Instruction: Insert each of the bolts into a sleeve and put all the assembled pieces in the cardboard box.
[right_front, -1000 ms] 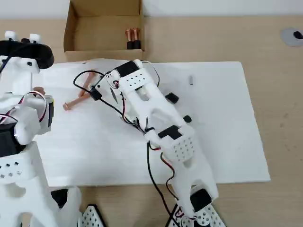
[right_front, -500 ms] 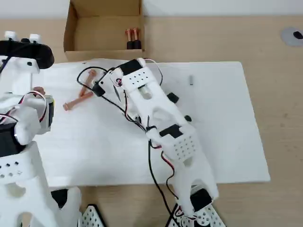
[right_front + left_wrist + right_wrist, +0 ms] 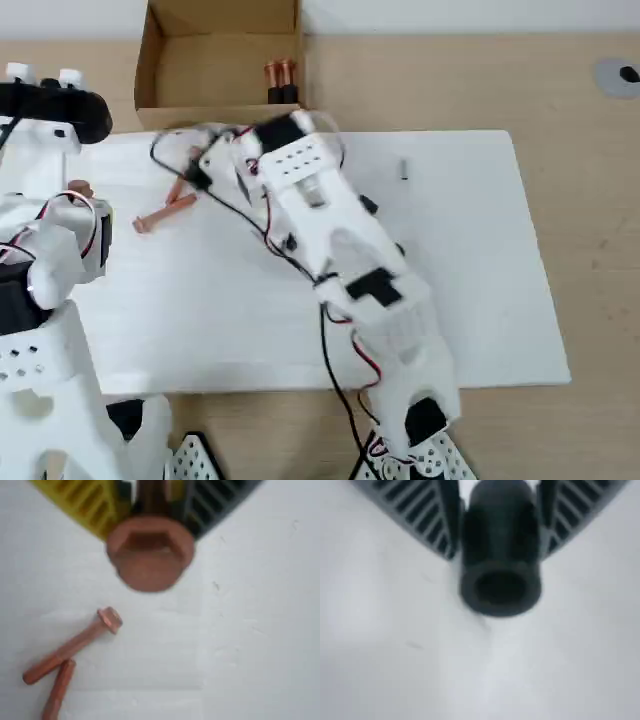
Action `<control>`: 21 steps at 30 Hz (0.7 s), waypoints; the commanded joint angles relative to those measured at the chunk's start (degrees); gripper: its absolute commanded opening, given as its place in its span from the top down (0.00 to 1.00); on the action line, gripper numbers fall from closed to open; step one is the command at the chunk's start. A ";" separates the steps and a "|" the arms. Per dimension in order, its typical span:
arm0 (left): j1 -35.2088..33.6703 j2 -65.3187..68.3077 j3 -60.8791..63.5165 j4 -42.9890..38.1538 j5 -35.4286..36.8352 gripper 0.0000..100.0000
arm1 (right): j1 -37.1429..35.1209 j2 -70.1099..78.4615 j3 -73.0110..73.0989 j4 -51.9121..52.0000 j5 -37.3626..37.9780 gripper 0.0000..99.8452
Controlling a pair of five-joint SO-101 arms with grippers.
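So the left claw [image 3: 150, 510] is clamped on one copper bolt [image 3: 150, 555], hex head facing its wrist camera, hanging over the white sheet [image 3: 470, 300] near the sheet's left edge. The right claw [image 3: 500, 510] is gripping one black sleeve [image 3: 500, 580], open bore toward its own camera, up by the sheet's far edge and just in front of the cardboard box [image 3: 150, 60]. The box sits at the far edge of the tabletop [image 3: 590, 200], left of middle, with two assembled pieces [image 3: 280, 82] side by side against its right wall.

Stuff around: two loose bolts [image 3: 165, 212] lie close together at an angle near the sheet's far left corner, between the two claws. A black wire [image 3: 155, 158] off the right arm [image 3: 350, 250] loops right by them. That arm lies diagonally across the middle of the sheet and covers a good chunk of it. Two small black bits [image 3: 369, 205] poke out along its right side, too hidden to say if they're sleeves. There's a grey disc [image 3: 612, 75] by the tabletop's far right corner.

Count: three bare bolts, one sure sleeve, two finished pieces.
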 commanded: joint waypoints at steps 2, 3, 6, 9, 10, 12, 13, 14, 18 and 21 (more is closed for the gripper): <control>-0.88 -1.63 -4.92 0.88 -0.53 0.99 | 1.63 -16.40 -0.22 0.88 0.35 0.99; -0.88 -1.63 -5.80 1.76 -0.53 0.99 | 1.63 -18.68 -0.22 0.88 0.35 0.99; -0.44 -1.63 -8.26 4.13 -0.53 0.99 | 1.54 -24.40 -0.13 0.88 0.35 0.99; -0.79 -1.63 -9.23 4.57 -0.53 0.99 | 1.54 -28.18 3.47 0.88 0.35 0.99; -0.79 -1.63 -9.23 4.57 -0.53 0.99 | 1.54 -29.32 5.67 0.88 0.35 0.99; -0.79 -1.63 -9.23 4.66 -0.53 0.99 | 1.45 -30.99 10.68 0.88 0.35 0.99; -0.79 -1.63 -9.32 5.19 -0.53 0.99 | 1.45 -31.69 13.23 0.88 0.35 0.99; -0.79 -1.63 -9.49 5.71 -0.62 0.99 | 1.45 -32.31 15.52 0.88 0.35 0.99; -0.70 -1.63 -9.41 6.59 -0.62 0.99 | -0.48 -34.33 21.85 0.88 0.09 0.99; -0.70 -1.63 -9.41 6.51 -0.18 0.99 | -3.30 -36.79 23.78 0.88 0.09 0.99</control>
